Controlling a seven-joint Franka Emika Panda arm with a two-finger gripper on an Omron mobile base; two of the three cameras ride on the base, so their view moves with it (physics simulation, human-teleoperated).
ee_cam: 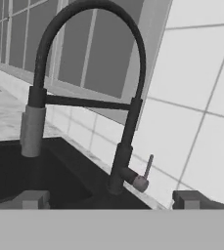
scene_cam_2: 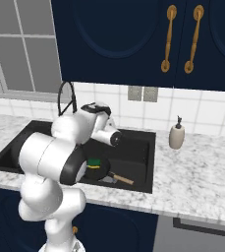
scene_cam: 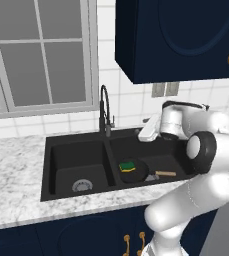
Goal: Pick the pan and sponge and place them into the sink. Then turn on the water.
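nearest the base: dark blue lower cabinet doors (scene_cam: 86, 235) with brass handles sit under the front edge of the white marbled counter (scene_cam: 16, 180).

set into the counter is the black double-basin sink (scene_cam: 76, 150). in the left base view its left basin holds only a round silver drain (scene_cam: 82, 185). the right basin holds the pan (scene_cam: 134, 172), round and black, lying flat on the basin floor. its wooden handle (scene_cam: 165, 173) points to the right. the sponge (scene_cam: 127, 165), yellow with a green top, rests inside the pan. the right base view shows the same pan and sponge partly behind the arm.

above the right basin, the white arm reaches toward the back wall. the gripper (ee_cam: 111, 199) faces the faucet (ee_cam: 118, 97); both fingers (ee_cam: 33, 199) are spread wide and released, with nothing between them. the two fingertips stand to either side of the faucet base in the hand view, apart from it.

the faucet is a tall black gooseneck at the sink's rear rim, between the two basins. a small grey lever (ee_cam: 145, 176) projects from its base, tilted upward. no stream shows at the spout.

farther right on the counter, a beige soap dispenser (scene_cam_2: 177, 134) stands against the white tiled wall. behind the sink is a grey-framed window (scene_cam: 41, 55). dark blue upper cabinets (scene_cam_2: 133, 39) hang above.
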